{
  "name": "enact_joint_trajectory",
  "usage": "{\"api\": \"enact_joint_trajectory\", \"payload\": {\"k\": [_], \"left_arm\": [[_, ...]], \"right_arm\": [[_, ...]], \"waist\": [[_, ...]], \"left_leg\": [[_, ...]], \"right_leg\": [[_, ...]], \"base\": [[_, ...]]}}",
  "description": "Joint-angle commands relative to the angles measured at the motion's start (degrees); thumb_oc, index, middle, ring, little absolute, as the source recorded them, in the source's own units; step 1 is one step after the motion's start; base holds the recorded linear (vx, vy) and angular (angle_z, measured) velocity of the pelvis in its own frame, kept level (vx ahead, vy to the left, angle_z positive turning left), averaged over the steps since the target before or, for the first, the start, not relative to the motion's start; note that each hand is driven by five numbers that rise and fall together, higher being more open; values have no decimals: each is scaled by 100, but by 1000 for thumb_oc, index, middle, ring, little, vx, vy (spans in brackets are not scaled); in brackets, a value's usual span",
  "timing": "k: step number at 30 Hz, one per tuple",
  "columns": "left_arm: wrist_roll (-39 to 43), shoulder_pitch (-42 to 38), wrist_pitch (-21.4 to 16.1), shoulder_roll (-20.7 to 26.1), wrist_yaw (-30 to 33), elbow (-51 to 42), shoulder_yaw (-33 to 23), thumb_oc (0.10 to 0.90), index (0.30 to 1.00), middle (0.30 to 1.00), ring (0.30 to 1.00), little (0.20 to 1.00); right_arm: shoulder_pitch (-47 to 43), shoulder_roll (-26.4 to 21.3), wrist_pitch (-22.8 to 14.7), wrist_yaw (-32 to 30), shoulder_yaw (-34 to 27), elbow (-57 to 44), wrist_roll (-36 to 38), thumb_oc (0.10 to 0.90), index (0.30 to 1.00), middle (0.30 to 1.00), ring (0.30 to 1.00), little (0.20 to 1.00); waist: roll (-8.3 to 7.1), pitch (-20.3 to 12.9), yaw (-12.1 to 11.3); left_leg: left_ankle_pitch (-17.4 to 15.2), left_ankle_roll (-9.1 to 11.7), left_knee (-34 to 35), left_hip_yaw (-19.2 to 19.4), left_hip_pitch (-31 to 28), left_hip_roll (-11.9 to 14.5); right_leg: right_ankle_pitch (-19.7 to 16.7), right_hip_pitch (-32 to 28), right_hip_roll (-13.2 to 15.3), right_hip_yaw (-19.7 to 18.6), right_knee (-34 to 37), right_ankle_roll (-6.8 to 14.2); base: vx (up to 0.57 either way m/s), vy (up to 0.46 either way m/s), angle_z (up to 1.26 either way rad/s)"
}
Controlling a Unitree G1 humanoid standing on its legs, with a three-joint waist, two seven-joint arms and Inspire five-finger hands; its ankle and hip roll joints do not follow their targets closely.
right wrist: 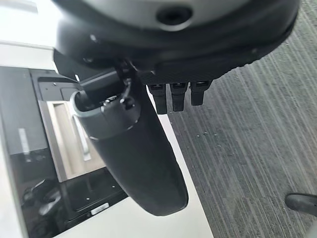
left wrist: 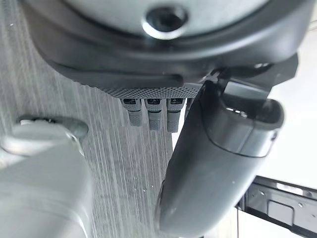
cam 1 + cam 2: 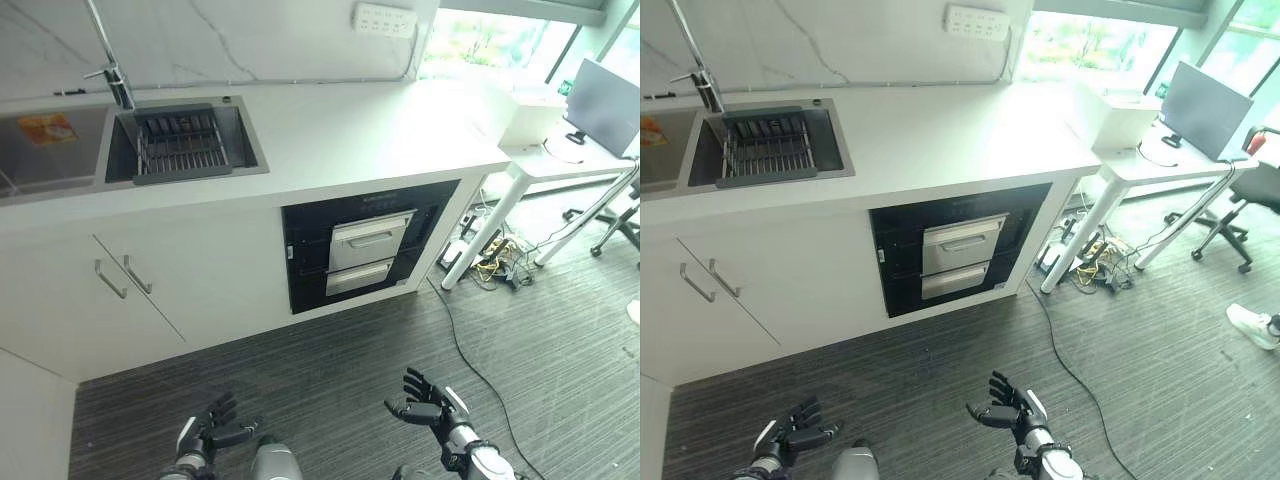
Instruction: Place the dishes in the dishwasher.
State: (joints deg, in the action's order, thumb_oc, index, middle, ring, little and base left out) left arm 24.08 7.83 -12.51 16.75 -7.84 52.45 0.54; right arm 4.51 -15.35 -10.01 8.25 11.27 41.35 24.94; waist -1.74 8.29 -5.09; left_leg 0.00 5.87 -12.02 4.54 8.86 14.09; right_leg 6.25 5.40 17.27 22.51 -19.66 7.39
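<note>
Dark fingers spread and relaxed at the bottom of the frame: the left hand (image 3: 215, 430) and the right hand (image 3: 428, 405) both hang empty and apart above the grey carpet (image 3: 330, 360), palms free, a posture that suits standing off from the work. Further up, centre frame, the black dishwasher (image 3: 365, 245) sits in the white cabinet front with its two steel drawers closed. Upper left, the sink (image 3: 185, 145) in the counter (image 3: 350, 135) holds a wire rack; whether dishes sit there is too small to tell.
</note>
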Motion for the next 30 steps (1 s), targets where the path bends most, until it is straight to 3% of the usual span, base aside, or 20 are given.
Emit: {"api": "enact_joint_trajectory", "payload": {"k": [1,7,8,9,11,12,15,17,18,21,23,30], "left_arm": [[23,-223,-421,397,13,-414,4,800,900,900,900,900],[73,30,-513,201,-54,-571,-58,800,900,900,900,900],[-44,19,-578,85,30,-541,23,800,900,900,900,900],[11,-111,-530,67,-46,-490,-10,800,900,900,900,900],[120,-487,-463,71,-114,-333,44,800,900,900,900,900],[50,-739,-361,131,-124,-144,151,800,900,900,900,900],[70,-869,-341,212,-179,-38,220,800,900,900,900,900],[129,-888,-365,259,-237,-16,249,800,900,900,900,900],[189,-919,-320,262,-251,-50,257,800,900,900,900,900],[333,-1040,-289,345,-300,54,382,800,900,900,900,900],[469,-1066,-219,348,-354,-3,248,800,900,900,900,900],[625,-926,-267,245,-429,-12,129,800,900,900,900,900]], "right_arm": [[-539,-58,-431,150,-196,-532,47,800,900,900,900,900],[-432,-120,-220,267,-64,-638,-205,800,900,900,900,900],[-423,-194,-100,265,-33,-490,-436,800,900,900,900,900],[-359,-223,-141,152,-42,-500,-470,800,900,900,900,900],[-411,-272,-150,64,-103,-260,-111,800,900,900,900,900],[-474,-216,-154,219,-298,188,152,800,900,900,900,900],[-488,-99,-305,381,-481,658,482,800,900,900,900,900],[-460,-34,-348,491,-607,844,545,800,900,900,900,900],[-447,0,-346,556,-655,926,546,800,900,900,900,900],[-445,90,-441,579,-667,1073,622,800,900,900,900,900],[-476,67,-397,607,-642,973,639,800,900,900,900,900],[-587,7,-346,666,-678,953,632,800,900,900,900,900]], "waist": [[-180,60,-134],[-26,-20,-196],[71,-35,-132],[55,-28,-42],[-46,-6,-76],[-121,9,-65],[-188,43,-30],[-185,50,32],[-200,48,139],[-255,91,431],[-262,102,407],[-224,-96,329]], "left_leg": [[-1412,-160,-516,450,-467,-397],[-1118,102,-516,350,-349,-180],[-841,237,-516,874,-232,135],[-898,310,-516,1336,-411,274],[-1123,104,-516,1135,-376,-162],[-1310,-55,-516,1095,-441,-453],[-1501,-235,-516,1095,-535,-647],[-1575,-336,-516,1004,-565,-738],[-1468,-416,-516,964,-493,-800],[-1593,-592,-516,664,-550,-998],[-1577,-553,-516,853,-585,-864],[-1578,-444,-516,963,-647,-711]], "right_leg": [[63,-337,298,-142,247,499],[359,-496,89,68,247,213],[389,-598,56,331,247,157],[446,-743,120,509,247,276],[296,-737,247,586,247,379],[-86,-674,450,564,247,483],[-726,-667,638,619,247,635],[-777,-592,519,460,247,632],[-774,-341,399,309,247,526],[-925,41,-4,-597,247,513],[-816,-25,58,-427,247,493],[-121,-145,-80,-390,247,400]], "base": [[14,-131,15],[24,-93,21],[-85,109,25],[-172,249,173],[-126,395,191],[-23,381,31],[32,208,1],[16,82,15],[-18,7,25],[57,-34,40],[-6,-78,96],[16,-60,-5]]}}
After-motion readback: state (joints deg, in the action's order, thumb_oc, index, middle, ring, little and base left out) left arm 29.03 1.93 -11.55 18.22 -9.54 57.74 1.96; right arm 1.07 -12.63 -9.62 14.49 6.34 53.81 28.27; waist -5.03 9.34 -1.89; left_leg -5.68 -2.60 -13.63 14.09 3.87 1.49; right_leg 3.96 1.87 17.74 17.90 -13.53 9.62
